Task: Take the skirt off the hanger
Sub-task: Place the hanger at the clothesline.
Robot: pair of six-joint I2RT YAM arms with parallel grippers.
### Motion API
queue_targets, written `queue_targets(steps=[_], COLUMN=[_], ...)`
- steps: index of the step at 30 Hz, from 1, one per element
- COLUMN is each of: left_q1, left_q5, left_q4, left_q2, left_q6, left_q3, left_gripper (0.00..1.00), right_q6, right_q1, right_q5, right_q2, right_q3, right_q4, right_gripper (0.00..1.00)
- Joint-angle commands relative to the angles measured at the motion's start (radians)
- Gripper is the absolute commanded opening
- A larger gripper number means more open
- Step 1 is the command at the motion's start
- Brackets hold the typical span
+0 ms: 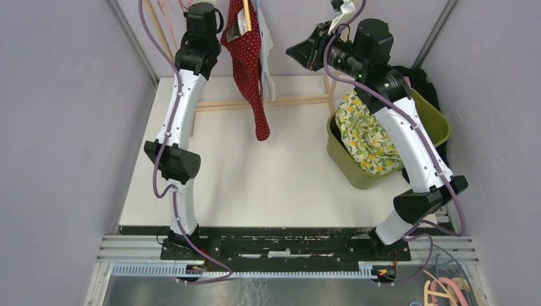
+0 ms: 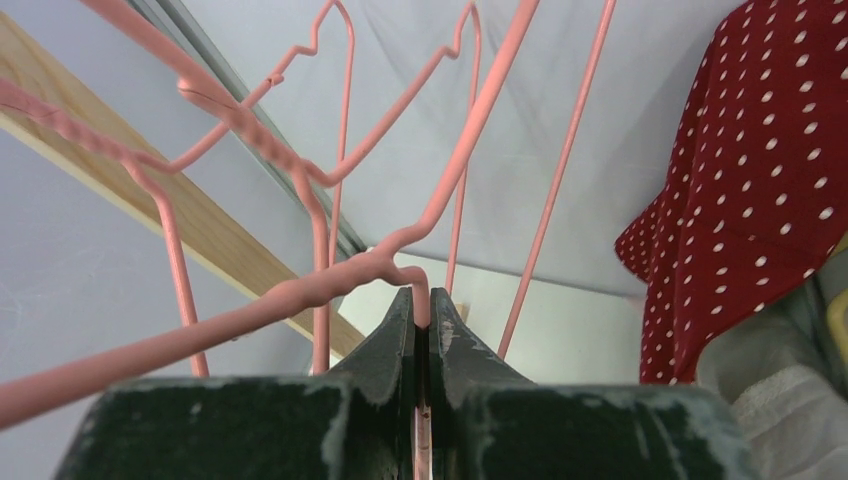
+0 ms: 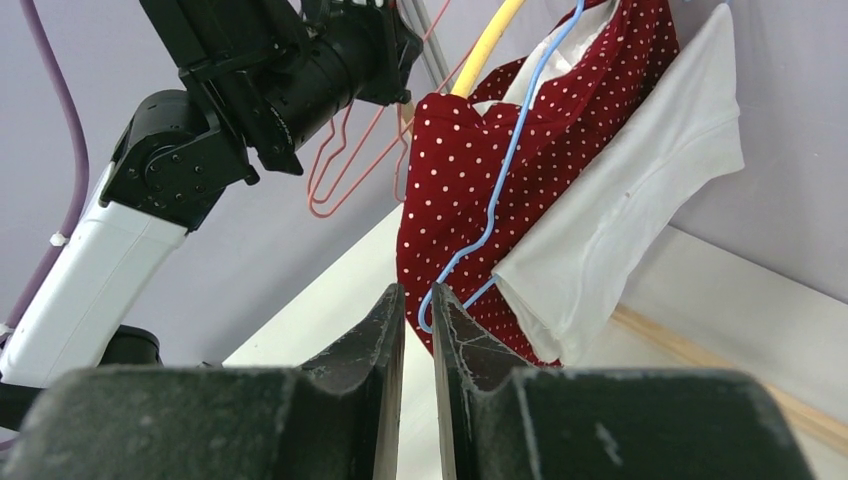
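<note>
The red polka-dot skirt (image 1: 249,70) hangs on a thick yellow hanger (image 3: 505,170) from the rack at the back; it also shows in the left wrist view (image 2: 760,190) and the right wrist view (image 3: 470,190). My left gripper (image 2: 421,300) is raised to the left of the skirt and shut on the wire of an empty pink hanger (image 2: 300,290). My right gripper (image 3: 418,300) is in the air to the right of the skirt, apart from it, its jaws closed to a narrow slit with nothing between them.
A white garment (image 3: 620,210) hangs against the skirt's right side. Several empty pink hangers (image 3: 345,170) hang to its left. A green basket (image 1: 341,156) with lemon-print cloth (image 1: 367,131) stands at the right. A wooden rack bar (image 1: 293,101) lies along the table's back.
</note>
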Motion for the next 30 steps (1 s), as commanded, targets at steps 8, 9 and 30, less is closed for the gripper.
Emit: queue_targets(steps=[8,9,30], left_q1=[-0.003,-0.004,0.001], left_q5=[0.020,0.023,0.060], left_q4=[0.154,0.154,0.164], left_q2=[-0.010,-0.005,0.088], left_q6=[-0.070,-0.073,-0.056], left_q3=[0.042,0.049,0.106], left_gripper=[0.03,0.03,0.03], right_q6=[-0.036,-0.038,-0.064], right_q1=[0.012,0.012,0.012], right_q5=[0.023,0.025,0.046], right_q2=[0.015,0.016,0.018], right_q3=[0.059,0.063,0.079], right_q4=[-0.020,-0.023,-0.037], right_gripper=[0.20,0.20,0.20])
